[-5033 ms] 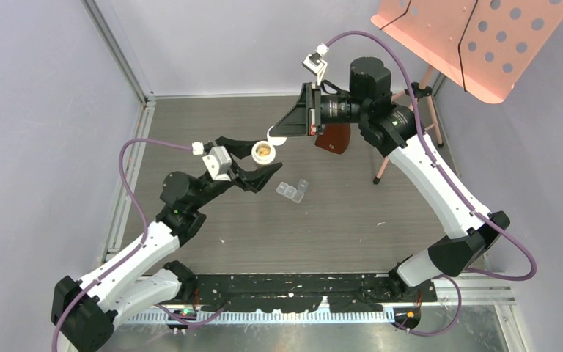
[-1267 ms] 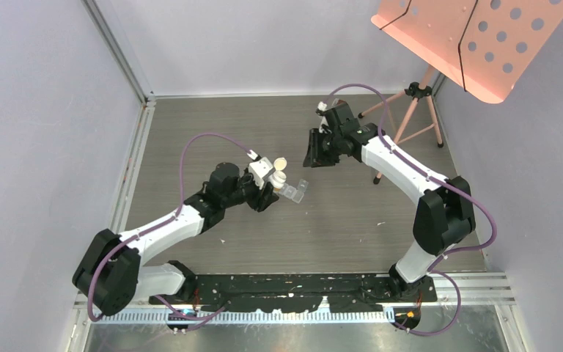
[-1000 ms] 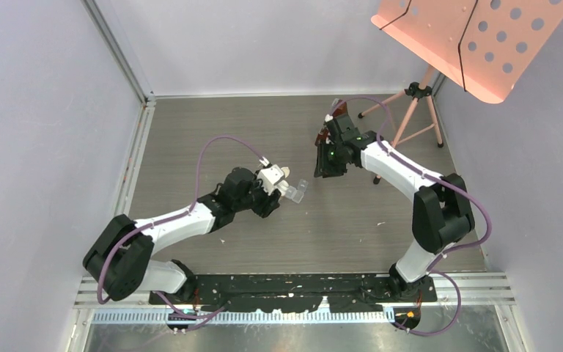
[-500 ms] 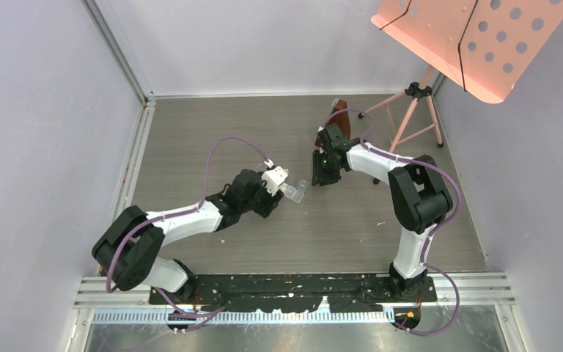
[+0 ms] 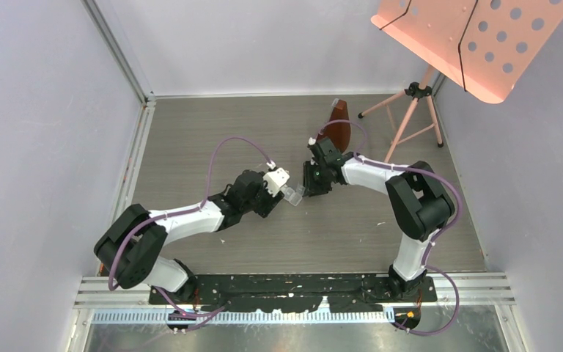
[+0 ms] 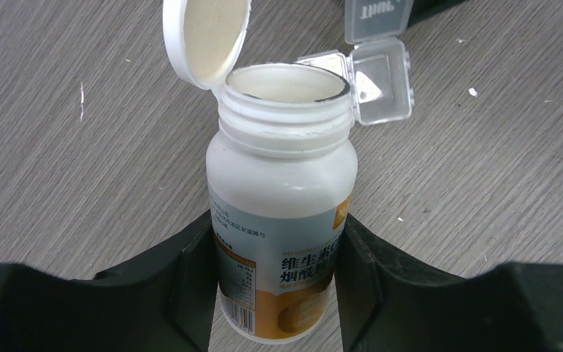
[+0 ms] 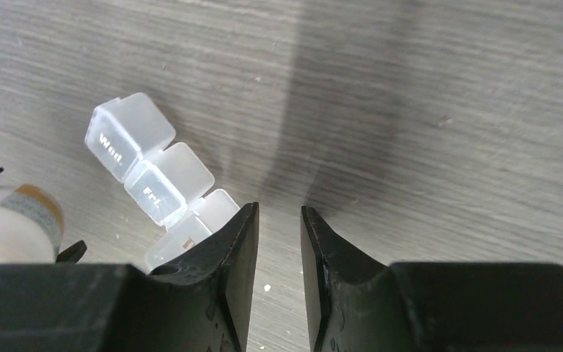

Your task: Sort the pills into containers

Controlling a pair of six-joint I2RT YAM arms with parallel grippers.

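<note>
left claw (image 6: 275, 253) grips pill bottle (image 6: 282, 172) (lid (image 6: 207, 40) up); right claw (image 7: 278, 214) beside containers (image 7: 150, 176)

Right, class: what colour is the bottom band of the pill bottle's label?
Orange, on the white pill bottle; clearest in the left wrist view.

**A:** What else have I got on the bench?
**B:** I see a white bottle (image 6: 282, 220) with an orange label, mid-bench. Flip cap (image 6: 207, 37) hinged back. Can't see inside.
**A:** Far side?
**B:** Amber translucent piece (image 5: 339, 130) near the far edge. Tripod stand (image 5: 413, 91) at the far right corner, pink perforated panel (image 5: 476, 37) on top. White specks (image 6: 473, 92) on the woodgrain top (image 5: 212, 125).
</note>
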